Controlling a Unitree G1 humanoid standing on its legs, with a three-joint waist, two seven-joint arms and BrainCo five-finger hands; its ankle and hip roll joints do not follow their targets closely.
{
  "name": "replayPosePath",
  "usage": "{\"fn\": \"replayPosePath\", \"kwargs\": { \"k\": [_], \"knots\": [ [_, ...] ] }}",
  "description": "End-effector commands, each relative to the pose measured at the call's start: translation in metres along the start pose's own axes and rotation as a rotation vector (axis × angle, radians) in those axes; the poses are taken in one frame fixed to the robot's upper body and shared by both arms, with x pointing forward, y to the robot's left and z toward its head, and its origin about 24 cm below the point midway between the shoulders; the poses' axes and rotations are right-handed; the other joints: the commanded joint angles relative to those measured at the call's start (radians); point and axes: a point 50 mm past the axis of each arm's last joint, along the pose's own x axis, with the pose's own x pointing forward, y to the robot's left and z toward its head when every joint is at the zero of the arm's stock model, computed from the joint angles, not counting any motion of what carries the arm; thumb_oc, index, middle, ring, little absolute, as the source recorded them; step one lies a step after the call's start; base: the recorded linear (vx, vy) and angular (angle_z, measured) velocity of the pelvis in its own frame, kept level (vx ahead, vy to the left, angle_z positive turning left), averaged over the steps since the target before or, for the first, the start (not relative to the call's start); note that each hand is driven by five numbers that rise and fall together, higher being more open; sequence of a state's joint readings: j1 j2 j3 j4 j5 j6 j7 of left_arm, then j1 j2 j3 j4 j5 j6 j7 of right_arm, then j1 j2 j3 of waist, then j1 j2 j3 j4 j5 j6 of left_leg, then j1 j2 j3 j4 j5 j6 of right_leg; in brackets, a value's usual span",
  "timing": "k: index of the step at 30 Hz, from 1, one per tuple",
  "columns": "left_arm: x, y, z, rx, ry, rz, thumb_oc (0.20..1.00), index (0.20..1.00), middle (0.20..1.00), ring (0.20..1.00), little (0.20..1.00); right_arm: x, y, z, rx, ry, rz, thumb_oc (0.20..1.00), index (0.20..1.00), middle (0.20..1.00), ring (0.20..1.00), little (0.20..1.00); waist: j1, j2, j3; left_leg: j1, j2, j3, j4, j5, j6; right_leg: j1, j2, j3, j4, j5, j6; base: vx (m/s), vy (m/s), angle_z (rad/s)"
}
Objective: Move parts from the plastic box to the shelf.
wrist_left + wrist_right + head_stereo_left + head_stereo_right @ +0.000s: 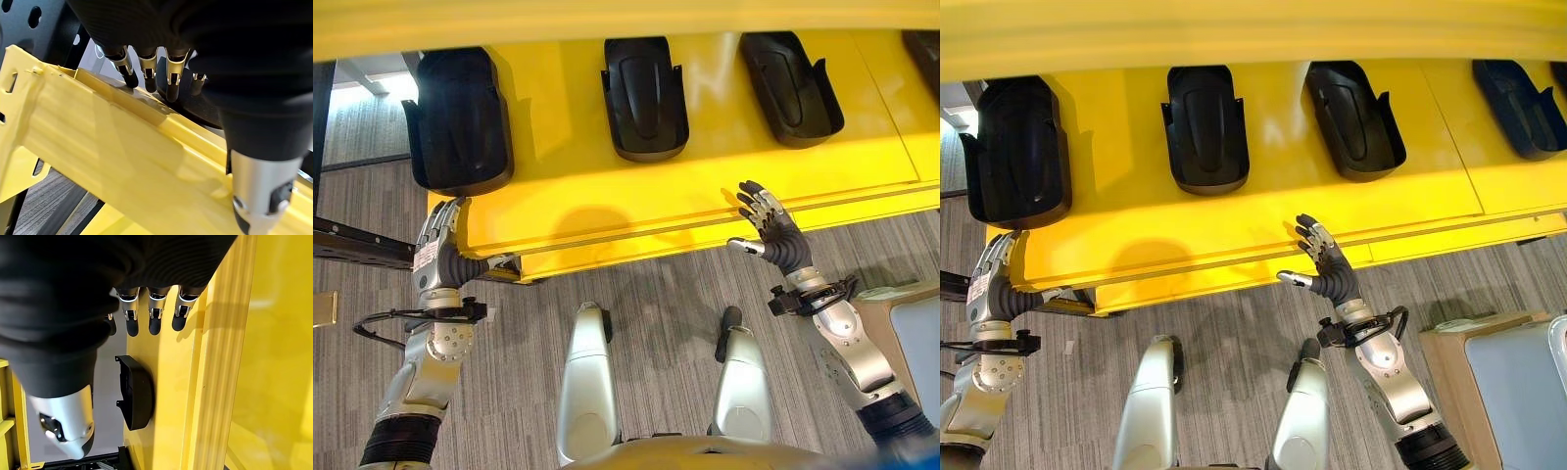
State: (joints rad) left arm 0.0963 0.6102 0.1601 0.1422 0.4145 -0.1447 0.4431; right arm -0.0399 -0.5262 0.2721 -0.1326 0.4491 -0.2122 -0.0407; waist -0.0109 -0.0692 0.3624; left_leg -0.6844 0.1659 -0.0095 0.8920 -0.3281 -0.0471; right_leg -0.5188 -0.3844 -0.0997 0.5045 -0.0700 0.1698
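Observation:
Several black moulded parts lie in a row on the yellow shelf (705, 186): one at the left end (460, 122), one in the middle (644, 98), one to the right (790, 86). My left hand (435, 245) is at the shelf's left front corner, just below the leftmost part. Its fingers (146, 73) are straight and reach over the yellow edge towards that part (200, 105). My right hand (771, 225) is open and empty, fingers spread, against the shelf's front edge. Past its fingers (154, 316) another black part (137, 394) lies on the shelf.
A tan-edged box (1498, 382) with a pale blue-grey inside stands on the floor at the lower right. A black frame bar (352, 240) runs to the left of the shelf. A further dark part (1526, 106) lies at the shelf's far right. Grey carpet (656, 284) lies below the shelf.

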Motion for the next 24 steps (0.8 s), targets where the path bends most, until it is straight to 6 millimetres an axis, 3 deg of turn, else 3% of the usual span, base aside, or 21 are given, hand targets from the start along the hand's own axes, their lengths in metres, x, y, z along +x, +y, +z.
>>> {"fn": "replayPosePath", "kwargs": {
  "k": [1,13,24],
  "knots": [
    [0.018,0.007,-0.019,0.065,0.120,0.035,1.000,1.000,1.000,1.000,1.000,0.008,-0.006,0.028,0.005,-0.143,-0.009,1.000,1.000,1.000,1.000,1.000,-0.013,-0.017,-0.003,0.042,-0.029,0.003,-0.103,0.058,0.031,-0.074,0.022,0.018,0.245,-0.116,-0.065,0.00,0.000,0.00],
    [0.044,0.027,-0.015,0.106,0.104,0.142,1.000,1.000,1.000,1.000,1.000,0.007,-0.002,0.027,0.014,-0.136,0.026,1.000,1.000,1.000,1.000,1.000,-0.026,-0.020,-0.012,0.032,-0.026,0.006,-0.095,0.056,0.028,-0.089,0.025,0.027,0.253,-0.120,-0.067,0.00,0.001,0.00],
    [0.077,0.065,0.010,0.279,-0.030,0.181,1.000,1.000,1.000,1.000,1.000,0.005,-0.003,0.020,0.014,-0.092,0.041,1.000,1.000,1.000,1.000,1.000,-0.036,-0.017,-0.019,0.036,-0.022,0.010,-0.097,0.055,0.024,-0.088,0.031,0.031,0.247,-0.119,-0.066,0.00,0.001,-0.06]
  ]
}}
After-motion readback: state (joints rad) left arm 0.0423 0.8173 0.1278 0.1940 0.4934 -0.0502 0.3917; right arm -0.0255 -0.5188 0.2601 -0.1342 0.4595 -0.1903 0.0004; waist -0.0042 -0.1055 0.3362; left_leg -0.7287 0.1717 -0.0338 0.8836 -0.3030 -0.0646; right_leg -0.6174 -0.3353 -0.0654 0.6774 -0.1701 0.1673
